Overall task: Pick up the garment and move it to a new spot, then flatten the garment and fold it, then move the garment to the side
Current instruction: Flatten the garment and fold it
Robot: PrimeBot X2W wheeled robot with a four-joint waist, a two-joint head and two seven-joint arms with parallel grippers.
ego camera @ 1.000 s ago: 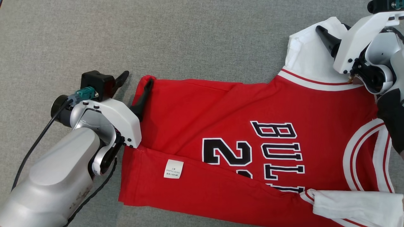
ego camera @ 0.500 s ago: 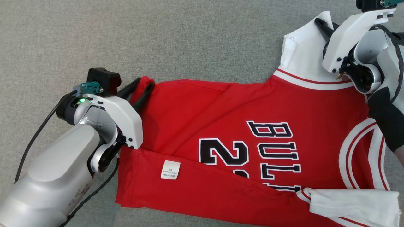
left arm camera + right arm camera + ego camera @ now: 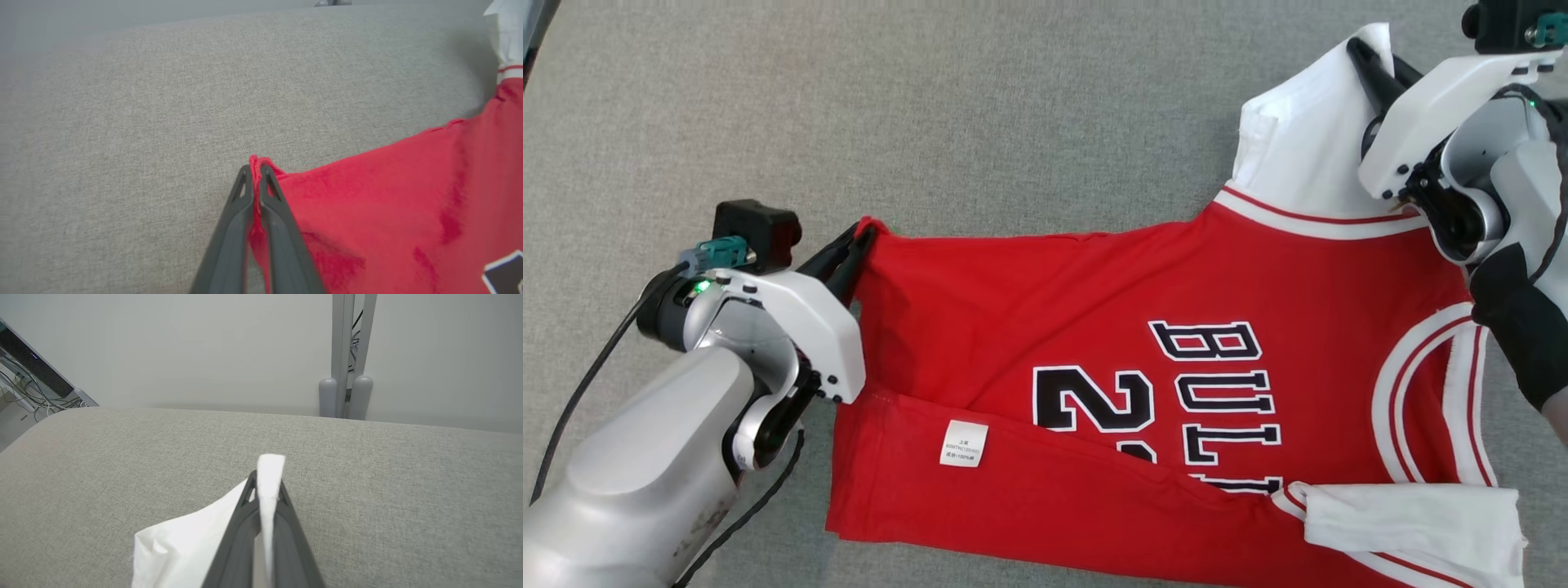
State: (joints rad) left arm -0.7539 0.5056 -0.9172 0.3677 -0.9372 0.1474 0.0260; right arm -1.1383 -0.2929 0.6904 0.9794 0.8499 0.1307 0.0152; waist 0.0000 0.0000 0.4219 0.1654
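Observation:
The garment is a red jersey with white sleeves, black lettering and a white label, lying partly folded on the grey surface. My left gripper is shut on the garment's red hem corner at its far left end. My right gripper is shut on the white sleeve at the upper right; the pinched white cloth pokes up between the fingers. A second white sleeve lies folded over the lower right.
The grey fabric surface stretches bare above and left of the garment. Beyond its far edge stand a pale wall, a grey post and a rack with cables at the far left.
Both grippers have closed: the left on the red hem corner, the right on the white sleeve. The pinched hem corner has been drawn a little to the left, stretching the upper edge straighter.

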